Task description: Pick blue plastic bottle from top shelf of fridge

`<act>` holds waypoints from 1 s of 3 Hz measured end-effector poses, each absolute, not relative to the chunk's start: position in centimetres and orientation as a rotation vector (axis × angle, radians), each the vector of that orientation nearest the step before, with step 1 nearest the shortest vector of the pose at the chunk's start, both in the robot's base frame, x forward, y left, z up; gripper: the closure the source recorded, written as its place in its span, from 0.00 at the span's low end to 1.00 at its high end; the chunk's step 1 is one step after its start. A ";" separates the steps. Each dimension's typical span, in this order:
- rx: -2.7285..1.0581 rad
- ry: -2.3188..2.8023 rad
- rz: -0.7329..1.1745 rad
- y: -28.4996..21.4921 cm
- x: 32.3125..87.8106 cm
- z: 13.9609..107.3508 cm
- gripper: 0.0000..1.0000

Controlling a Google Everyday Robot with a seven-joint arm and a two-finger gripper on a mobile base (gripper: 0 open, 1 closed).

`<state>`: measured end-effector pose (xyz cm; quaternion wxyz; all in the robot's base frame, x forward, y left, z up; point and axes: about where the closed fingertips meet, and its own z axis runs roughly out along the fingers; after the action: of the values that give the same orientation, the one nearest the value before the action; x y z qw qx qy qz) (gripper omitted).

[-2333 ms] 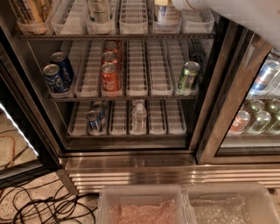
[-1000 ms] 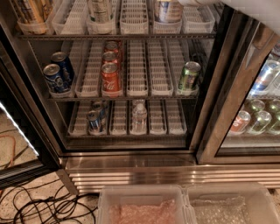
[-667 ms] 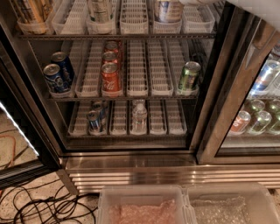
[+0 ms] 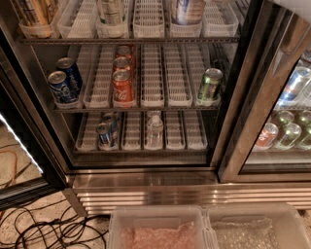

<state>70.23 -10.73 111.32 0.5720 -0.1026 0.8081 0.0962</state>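
The blue plastic bottle [image 4: 187,9] stands in a white lane tray on the top shelf [image 4: 131,40] of the fridge [image 4: 160,192]. Only its lower part with the white-and-blue label shows, at the top edge of the camera view. A green-and-white labelled bottle [image 4: 111,10] and a yellowish bottle [image 4: 34,13] stand to its left. My gripper is out of view above the frame. Only a piece of my white arm [image 4: 294,4] shows in the top right corner, apart from the bottle.
The middle rack holds blue cans [image 4: 65,83], red cans [image 4: 122,85] and a green can [image 4: 210,83]. The lower rack holds blue cans [image 4: 106,131] and a small water bottle [image 4: 154,130]. The shut right glass door [image 4: 257,112], floor cables [image 4: 48,228] and two clear bins [image 4: 160,231] are nearby.
My white arm has drawn back up and to the right, uncovering the blue plastic bottle. The bottle still stands in its tray.
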 end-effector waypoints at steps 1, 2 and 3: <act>-0.245 1.905 0.226 -10.8 70.1 111.5 1.00; -0.263 1.943 0.224 -11.1 69.6 112.6 1.00; -0.363 1.997 0.212 -10.3 71.0 113.2 1.00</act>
<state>70.98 -10.30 113.16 0.5229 -0.1517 0.8341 0.0886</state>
